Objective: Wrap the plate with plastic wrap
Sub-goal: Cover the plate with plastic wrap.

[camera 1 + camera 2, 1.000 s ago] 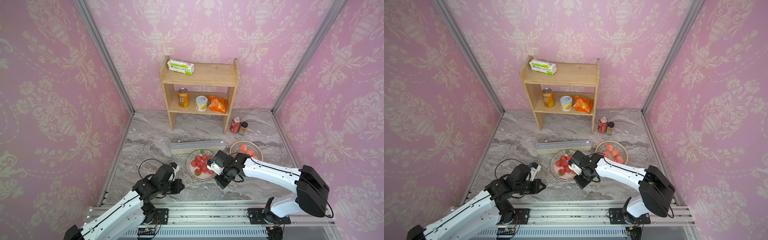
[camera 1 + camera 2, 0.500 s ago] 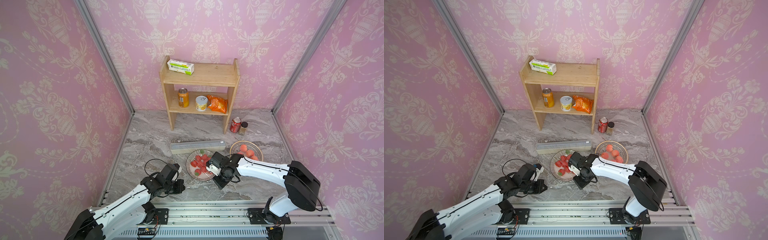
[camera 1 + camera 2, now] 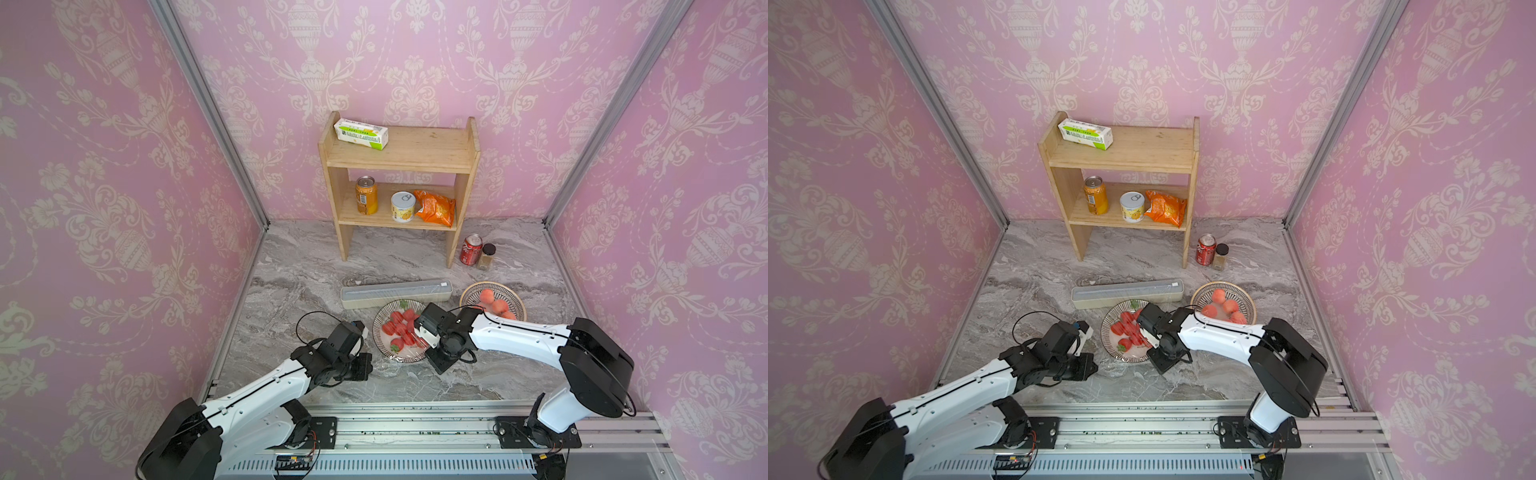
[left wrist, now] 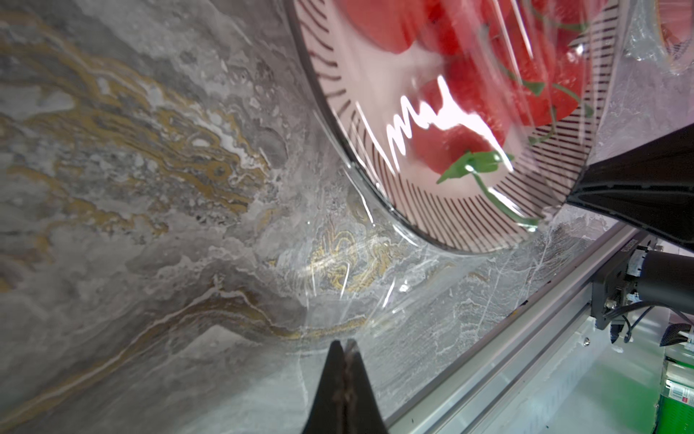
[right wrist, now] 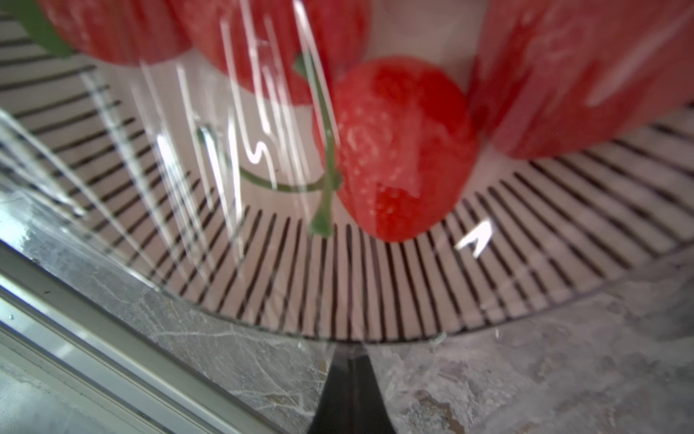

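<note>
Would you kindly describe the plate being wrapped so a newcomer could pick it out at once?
Start at the wooden shelf by the back wall; in front of it lies a long cream dispenser box. The plate sits just on the robot's side of that box. It holds red strawberries under clear film, whereas the plate beside it holds peaches.

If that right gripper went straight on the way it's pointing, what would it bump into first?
The right gripper, jaws shut, points at the plate's near rim. It would likely meet the plastic wrap draped over that rim first, then the plate; the gap looks tiny, though depth is unclear.
</note>
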